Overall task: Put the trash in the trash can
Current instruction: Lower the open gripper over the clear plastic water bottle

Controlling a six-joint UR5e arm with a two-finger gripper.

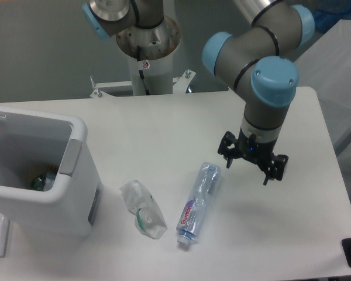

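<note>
The bottle [198, 202] is lying flat on the table [164, 123], cap end pointing toward the near edge, label side up. Just left of it, not quite touching, sits the crumpled wrapper [143, 209] with the green bit showing through. Both are out in the open, so either one looks easy to reach from above.

The trash can [41, 170] is over on the left, open at the top, near the wrapper. There's already something down inside it, maybe greenish, but it's too dark in there to say what.

The gripper [253, 162] hangs above the table just right of the bottle's upper end, pointing down with its jaws spread and nothing between them. Nothing's been picked up at this point. Since it's closest to the bottle, that's probably the first target, and lying on its side like that it should take a pinch across the middle.
</note>
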